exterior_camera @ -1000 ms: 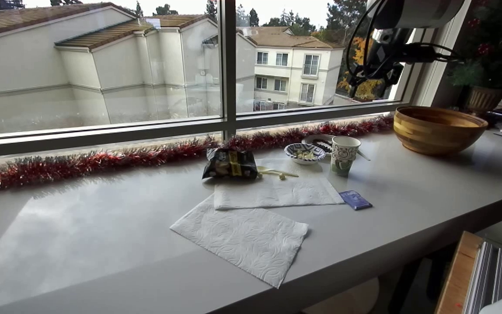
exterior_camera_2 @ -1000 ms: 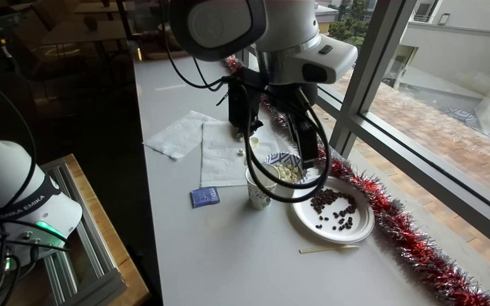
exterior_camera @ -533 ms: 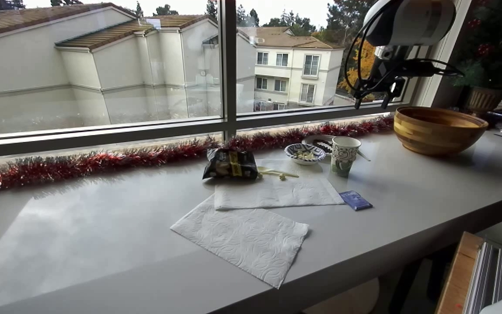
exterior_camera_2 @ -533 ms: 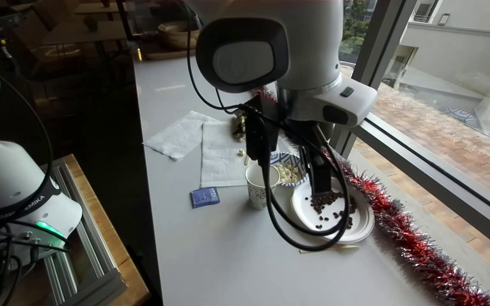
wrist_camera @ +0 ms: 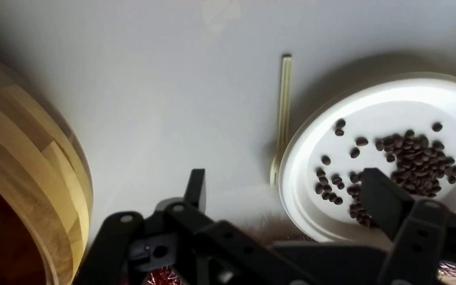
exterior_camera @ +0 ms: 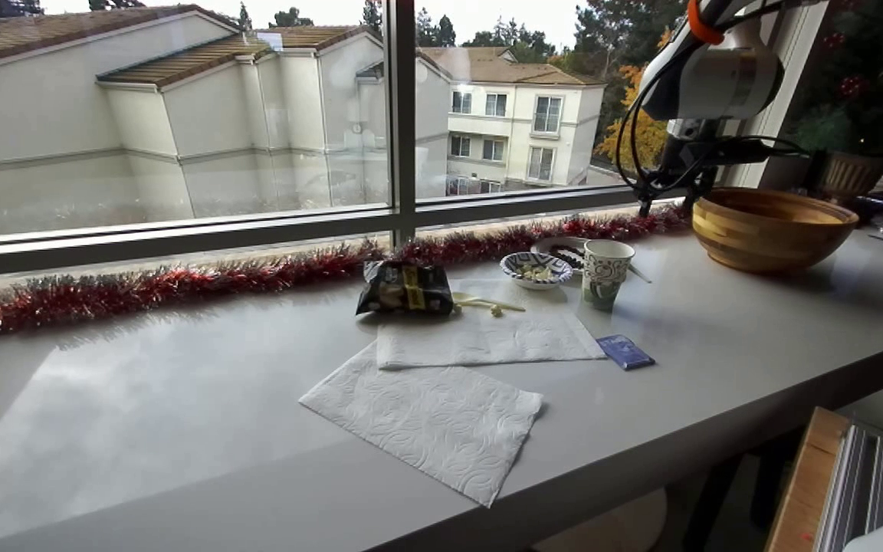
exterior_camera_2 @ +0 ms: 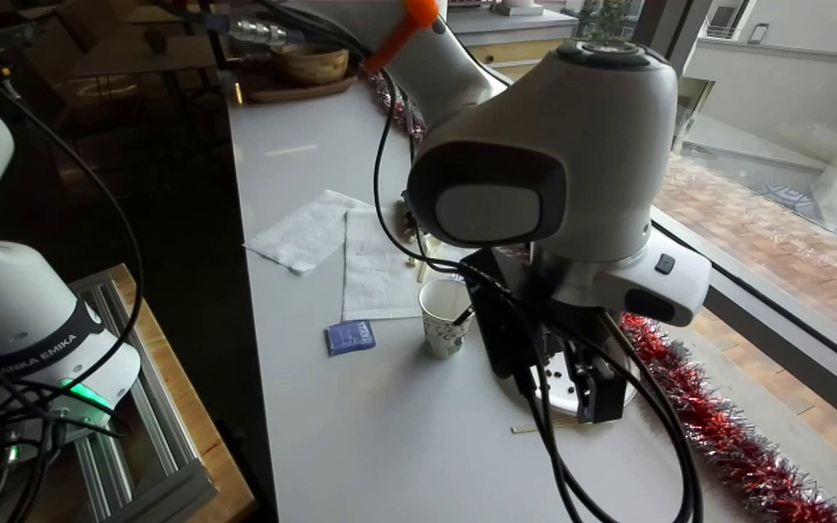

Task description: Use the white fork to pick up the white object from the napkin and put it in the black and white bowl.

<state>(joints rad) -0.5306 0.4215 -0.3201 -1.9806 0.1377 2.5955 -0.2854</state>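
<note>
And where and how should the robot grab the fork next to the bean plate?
Grip the fork mid-handle, probably from straight above, with the open hand straddling it. The handle is long, thin and mostly clear of the plate; the head sits close by the rim, leaving little room.

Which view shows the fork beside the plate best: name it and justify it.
The wrist view: it looks down on the fork, which lies in plain sight end to end beside the plate. In both exterior views only a short piece of it shows; the rest is hidden.
</note>
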